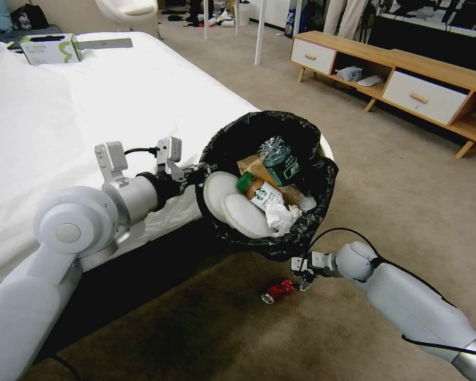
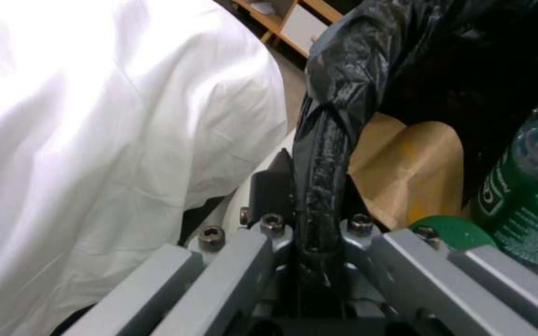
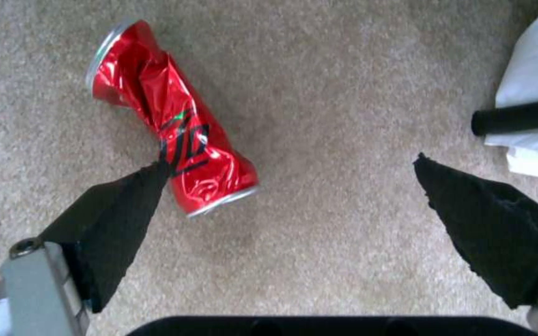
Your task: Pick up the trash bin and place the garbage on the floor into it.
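Nearby, bed (image 1: 90,106) flanks held trash bin (image 1: 301,233); can (image 3: 169,135) w/ open right end effector (image 3: 294,186).

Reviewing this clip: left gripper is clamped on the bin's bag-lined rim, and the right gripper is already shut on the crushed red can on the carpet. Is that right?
Not quite. The right gripper is open, not shut: the right wrist view shows its pads spread wide, with the crushed red can lying free on the floor beside one pad. The left gripper does clamp the trash bin rim.
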{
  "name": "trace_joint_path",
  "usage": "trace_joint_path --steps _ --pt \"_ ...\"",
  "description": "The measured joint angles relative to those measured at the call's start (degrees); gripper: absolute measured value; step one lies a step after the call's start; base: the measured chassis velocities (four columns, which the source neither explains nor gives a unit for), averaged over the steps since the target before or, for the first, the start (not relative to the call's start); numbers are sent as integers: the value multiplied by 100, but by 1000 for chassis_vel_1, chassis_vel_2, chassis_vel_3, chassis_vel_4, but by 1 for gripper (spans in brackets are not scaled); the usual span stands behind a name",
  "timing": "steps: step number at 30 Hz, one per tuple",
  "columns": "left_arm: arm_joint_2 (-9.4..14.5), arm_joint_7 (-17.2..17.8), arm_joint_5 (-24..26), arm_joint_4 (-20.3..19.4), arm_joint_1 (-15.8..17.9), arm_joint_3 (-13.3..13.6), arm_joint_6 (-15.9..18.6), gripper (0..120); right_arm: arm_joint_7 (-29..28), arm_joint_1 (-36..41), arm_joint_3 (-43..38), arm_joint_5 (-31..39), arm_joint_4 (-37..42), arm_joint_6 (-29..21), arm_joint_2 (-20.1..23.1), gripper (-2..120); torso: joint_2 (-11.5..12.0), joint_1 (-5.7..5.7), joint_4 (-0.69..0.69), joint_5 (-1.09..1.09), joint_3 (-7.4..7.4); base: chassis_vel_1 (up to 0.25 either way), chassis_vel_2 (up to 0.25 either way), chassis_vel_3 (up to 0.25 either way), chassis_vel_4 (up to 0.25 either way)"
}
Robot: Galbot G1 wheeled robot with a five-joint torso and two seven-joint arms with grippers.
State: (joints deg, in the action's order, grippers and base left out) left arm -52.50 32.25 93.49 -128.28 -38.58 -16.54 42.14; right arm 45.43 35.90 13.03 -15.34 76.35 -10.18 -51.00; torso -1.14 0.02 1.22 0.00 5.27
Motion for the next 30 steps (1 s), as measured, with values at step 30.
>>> trace_joint_path --steps 30 --pt "-151 -120 -216 85 -85 -8 0 2 467 -539 384 -288 -1276 927 -859 100 0 0 1 0 0 0 0 0 0"
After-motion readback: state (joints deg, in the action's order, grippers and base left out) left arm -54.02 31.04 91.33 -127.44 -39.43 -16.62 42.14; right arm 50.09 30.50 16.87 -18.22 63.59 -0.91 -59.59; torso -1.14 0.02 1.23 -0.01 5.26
